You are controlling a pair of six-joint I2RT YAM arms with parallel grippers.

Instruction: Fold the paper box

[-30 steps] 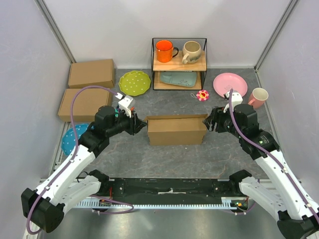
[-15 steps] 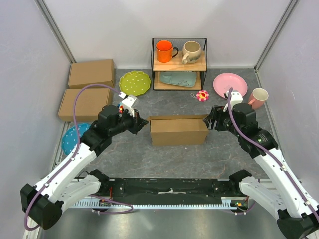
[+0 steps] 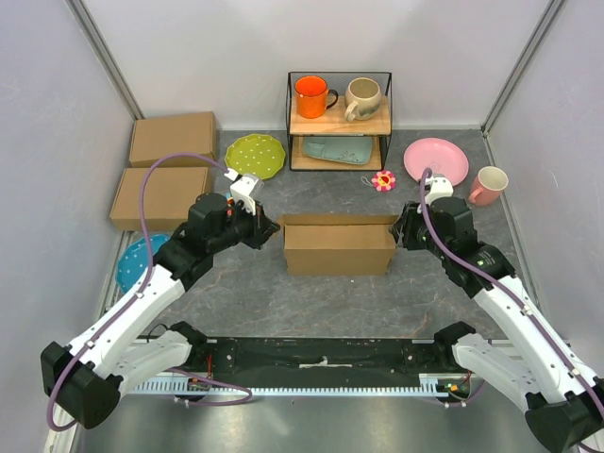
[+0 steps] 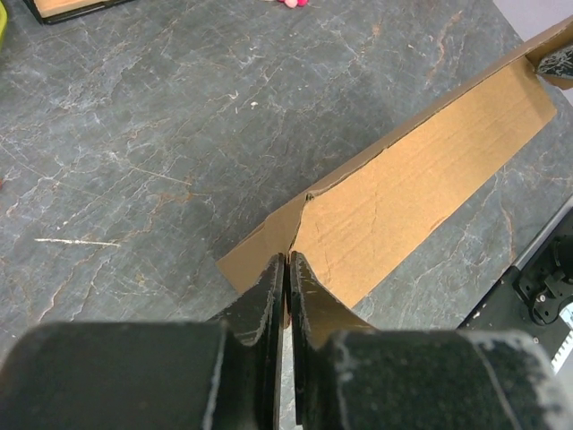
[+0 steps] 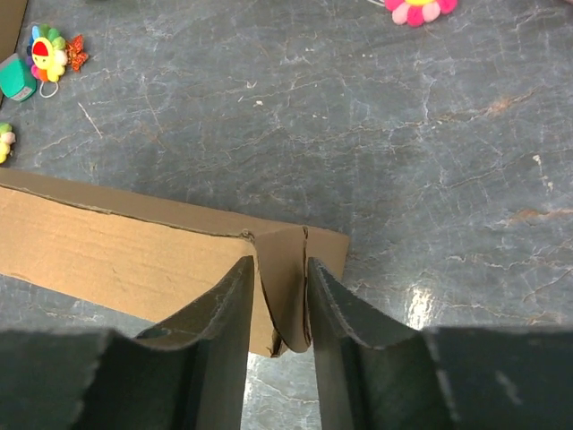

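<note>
The paper box (image 3: 338, 247) is a brown cardboard piece standing folded in the middle of the grey table, with its long front wall facing me. My left gripper (image 3: 272, 229) is at its left end. In the left wrist view the fingers (image 4: 288, 273) are pressed shut on a thin upright edge of the cardboard (image 4: 421, 179). My right gripper (image 3: 400, 230) is at its right end. In the right wrist view the gripper (image 5: 282, 287) is closing on a curled end flap of the box (image 5: 116, 260) between its fingers.
Two ready-made brown boxes (image 3: 173, 139) (image 3: 160, 196) lie at the far left. Near them are a green plate (image 3: 255, 156) and a blue plate (image 3: 140, 260). A wire shelf (image 3: 340, 123) with mugs stands at the back. A flower toy (image 3: 382, 180), a pink plate (image 3: 436, 160) and a pink mug (image 3: 490, 184) are at the right.
The left gripper has moved slightly away from me with its box end held, and the right has come down, closing on its end. The left has shifted right. The box has shifted a little to the right.
</note>
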